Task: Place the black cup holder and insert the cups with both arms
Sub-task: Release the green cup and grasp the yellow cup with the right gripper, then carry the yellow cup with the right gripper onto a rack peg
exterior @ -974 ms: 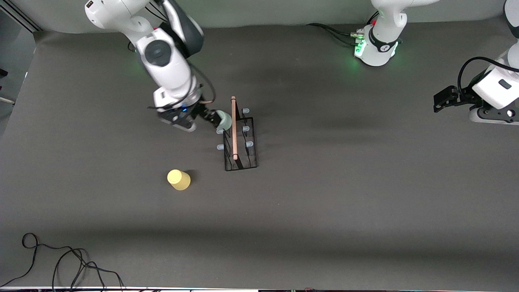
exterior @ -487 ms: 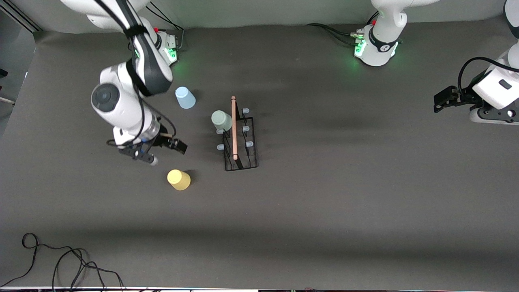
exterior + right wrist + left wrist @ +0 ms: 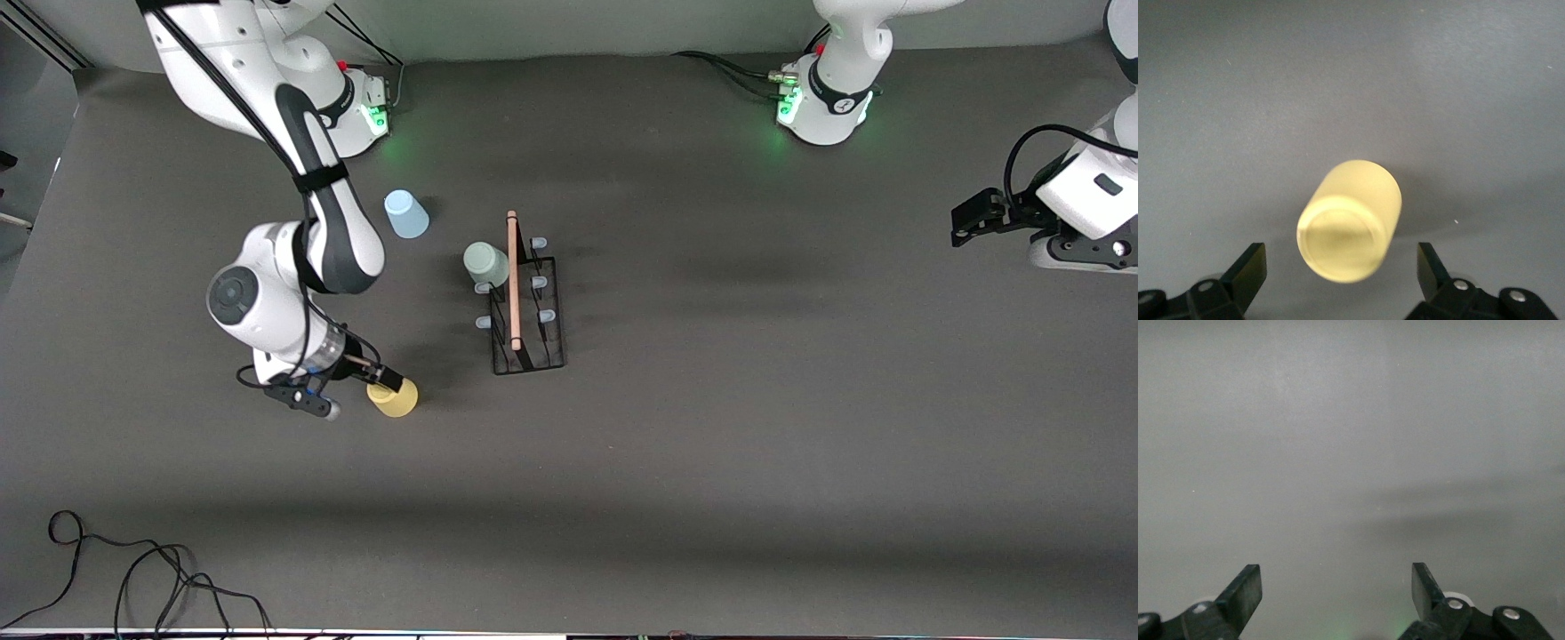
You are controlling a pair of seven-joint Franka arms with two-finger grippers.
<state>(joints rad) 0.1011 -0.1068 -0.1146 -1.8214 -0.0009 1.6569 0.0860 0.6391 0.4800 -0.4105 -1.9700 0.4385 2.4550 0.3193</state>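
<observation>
From the front view, the right gripper [image 3: 384, 384] is down low at the yellow cup [image 3: 394, 397]. The cup stands upside down on the dark table [image 3: 711, 444], and the gripper's tip sits right at the cup's top edge. The black cup holder [image 3: 526, 307] stands near the gripper, toward the left arm's end of the table and a bit farther from the front camera. The grey-green cup [image 3: 485, 263] hangs on one of the holder's prongs, next to the wooden rod [image 3: 513, 280]. The light blue cup [image 3: 405, 214] stands upside down on the table, farther from the front camera than the right gripper and well apart from it. The left gripper [image 3: 969, 218] waits up in the air at its own end of the table, well apart from the cups and the holder.

In the left wrist view, the left gripper [image 3: 1337, 590] is spread wide with nothing between its fingers [image 3: 1245, 593]. Only bare grey table is under it.

In the right wrist view, the right gripper [image 3: 1341, 270] is spread wide too. The yellow cup [image 3: 1350, 221] sits in the gap between the two fingers [image 3: 1251, 270], and neither finger touches it. We see the cup's round flat bottom facing the camera.
</observation>
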